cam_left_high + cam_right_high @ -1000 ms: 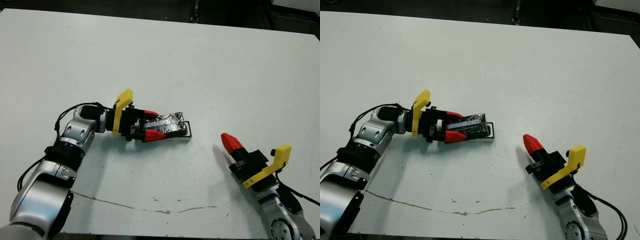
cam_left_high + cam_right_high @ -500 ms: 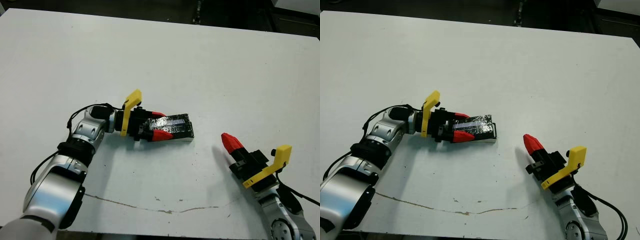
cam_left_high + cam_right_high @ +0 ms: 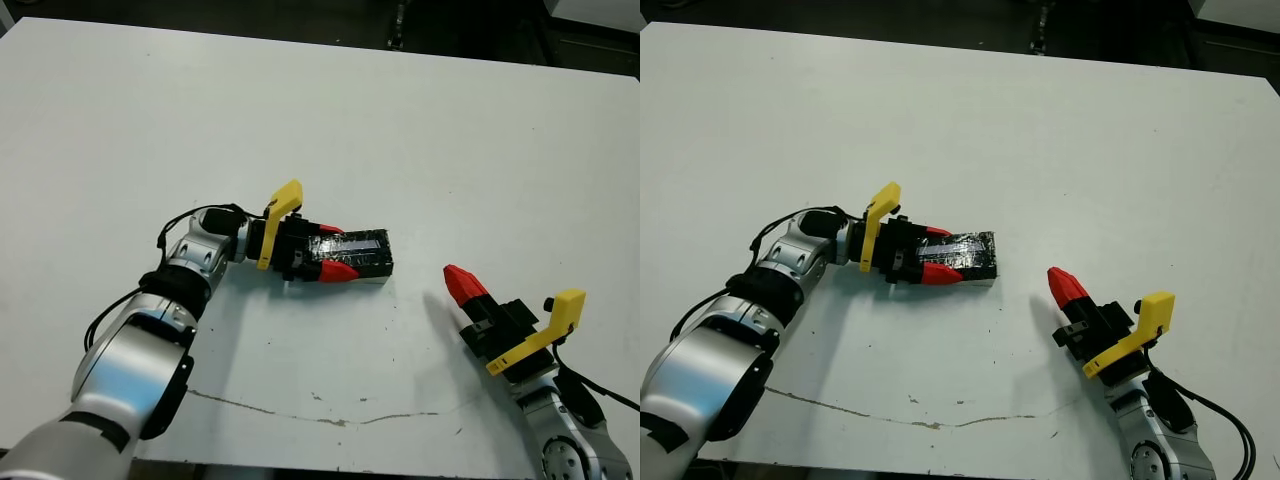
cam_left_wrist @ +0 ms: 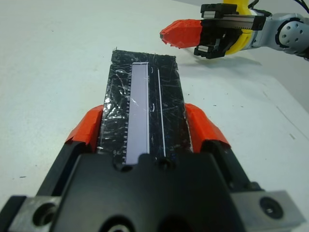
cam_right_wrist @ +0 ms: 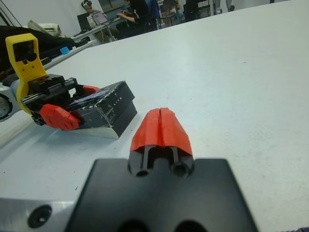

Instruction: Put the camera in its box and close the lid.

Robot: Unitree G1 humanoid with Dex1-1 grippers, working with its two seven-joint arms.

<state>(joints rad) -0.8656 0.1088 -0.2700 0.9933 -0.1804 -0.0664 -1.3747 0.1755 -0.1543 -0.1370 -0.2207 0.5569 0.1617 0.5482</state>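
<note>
head views: the lid is now on the box, still tilted, left gripper clamping it. left wrist: pale strip, no legible writing. right wrist: right gripper fingers pressed together, near the box.

Bright, even overhead light on a white table, with soft shadows beneath both arms. The foil lid glints with small highlights. Wrist views are sharp up close; people in the background are blurred.
</note>
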